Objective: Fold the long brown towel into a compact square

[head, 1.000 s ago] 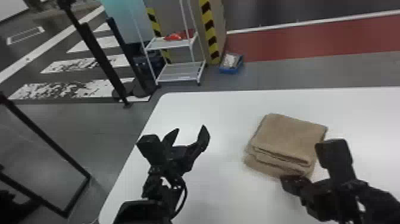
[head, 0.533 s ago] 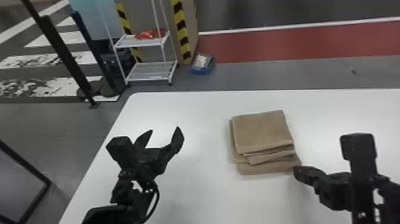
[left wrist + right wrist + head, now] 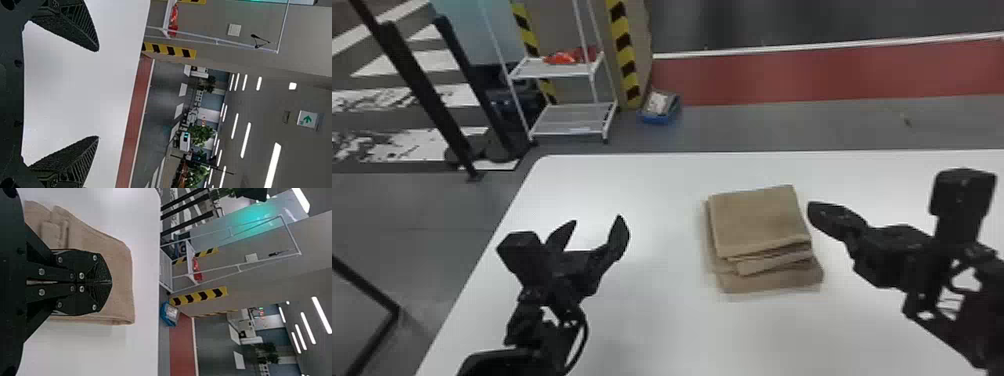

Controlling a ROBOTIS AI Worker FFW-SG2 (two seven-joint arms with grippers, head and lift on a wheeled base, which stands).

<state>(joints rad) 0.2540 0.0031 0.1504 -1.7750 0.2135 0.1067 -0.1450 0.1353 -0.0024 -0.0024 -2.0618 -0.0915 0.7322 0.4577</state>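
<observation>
The brown towel (image 3: 759, 220) lies on the white table (image 3: 642, 325) in a small, thick pile, almost a square. Its bottom layer (image 3: 772, 284) pokes out on the side near the robot. The right gripper (image 3: 813, 210) is raised well above the table, to the right of the towel, its fingers pinched together on nothing. The left gripper (image 3: 595, 220) is wide apart and empty, to the left of the towel. The towel looks soft, light and floppy, not slippery, and should not break. The best pinch is probably that poking-out edge, gently, so the pile won't slide.

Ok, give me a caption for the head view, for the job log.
Folded brown towel on the white table, between the open left gripper and the closed right gripper.
</observation>
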